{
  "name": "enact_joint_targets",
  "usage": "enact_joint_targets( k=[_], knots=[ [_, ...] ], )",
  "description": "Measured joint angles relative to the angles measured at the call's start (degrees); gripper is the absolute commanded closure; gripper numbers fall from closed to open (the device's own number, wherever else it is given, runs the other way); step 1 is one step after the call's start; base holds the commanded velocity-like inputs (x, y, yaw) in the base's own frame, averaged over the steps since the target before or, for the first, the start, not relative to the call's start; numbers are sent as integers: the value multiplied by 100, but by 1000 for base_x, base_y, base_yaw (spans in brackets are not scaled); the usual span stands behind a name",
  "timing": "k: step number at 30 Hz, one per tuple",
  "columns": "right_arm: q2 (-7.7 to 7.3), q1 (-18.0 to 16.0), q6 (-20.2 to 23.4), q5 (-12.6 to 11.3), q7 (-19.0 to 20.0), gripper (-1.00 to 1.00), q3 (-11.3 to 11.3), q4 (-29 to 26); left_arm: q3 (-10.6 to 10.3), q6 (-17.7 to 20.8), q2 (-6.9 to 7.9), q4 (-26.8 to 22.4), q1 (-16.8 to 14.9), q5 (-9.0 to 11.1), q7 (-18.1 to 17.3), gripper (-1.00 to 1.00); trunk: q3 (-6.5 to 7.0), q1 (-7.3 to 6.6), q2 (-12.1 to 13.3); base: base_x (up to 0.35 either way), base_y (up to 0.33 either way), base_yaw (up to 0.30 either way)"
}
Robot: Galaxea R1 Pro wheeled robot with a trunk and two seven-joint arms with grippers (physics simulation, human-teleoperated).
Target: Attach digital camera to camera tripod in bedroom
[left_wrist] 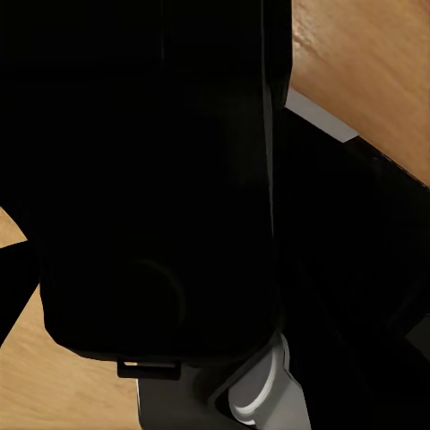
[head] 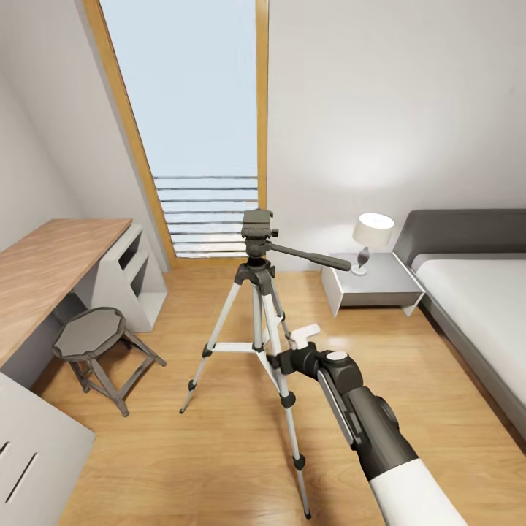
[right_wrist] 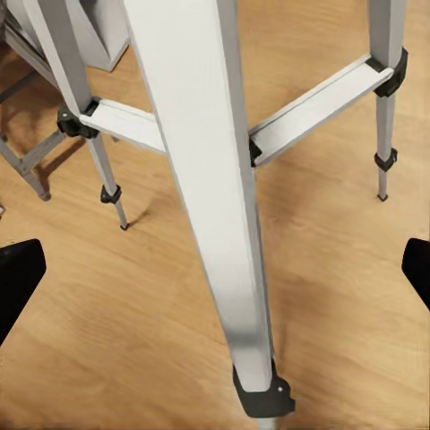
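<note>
**Tripod mid-floor, right end effector at its leg**

Left to right in the head view: wooden worktop (head: pixel 51 270), grey stool (head: pixel 91 336), tripod (head: pixel 256 292) upright on the wood floor (head: pixel 183 453) before the window (head: pixel 197 124), nightstand (head: pixel 369 281) with lamp (head: pixel 371 237), bed (head: pixel 475 292). Right end effector (right_wrist: pixel 215 269) spread wide, fingertips (right_wrist: pixel 18 273) either side of a silver leg, not touching. Left end effector: cannot tell; black bulk fills the wrist view, possibly the camera.

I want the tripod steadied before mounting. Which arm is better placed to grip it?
Right. The right gripper's open fingers flank a leg of the camera tripod. The left wrist view has a black boxy thing up close, probably the digital camera, so that arm seems occupied.
</note>
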Motion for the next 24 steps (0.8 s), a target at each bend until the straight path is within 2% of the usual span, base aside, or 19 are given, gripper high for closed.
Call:
enact_joint_targets(
  k=[10, 24],
  knots=[
    [79, 0, -8, 0, -7, -100, 0, 97, -1, 0, -11, 0, 0, -6, 0, 100, 0, 0, 0, 0, 0, 0],
    [93, 0, -64, 7, -16, -100, -3, 114, 0, -1, -25, 0, 0, 0, 0, 100, 0, 0, 0, 59, 0, 0]
  ],
)
